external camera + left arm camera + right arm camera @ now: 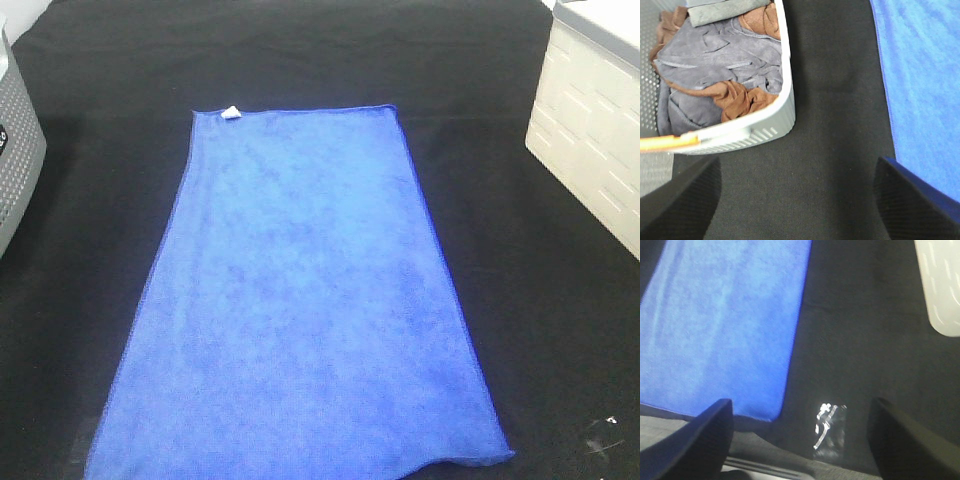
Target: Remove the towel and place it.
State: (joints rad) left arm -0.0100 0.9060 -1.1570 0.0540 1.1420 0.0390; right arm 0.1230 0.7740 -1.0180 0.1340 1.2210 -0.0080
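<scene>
Left claw was spread wide and empty over bare black counter, right claw the same on the other side, neither touching anything. Between them the towel lay flat and fully spread on the counter, white tag at a far corner. A grey basket of clothes sat just left, a white bin off right. Looked light, floppy, fuzzy, so I'd pinch the near corners or a side edge.

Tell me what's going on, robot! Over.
Left gripper open, empty. Right gripper open, empty. Blue towel flat on black table cloth, untouched. Nothing on it; grey laundry basket off to the left.
</scene>
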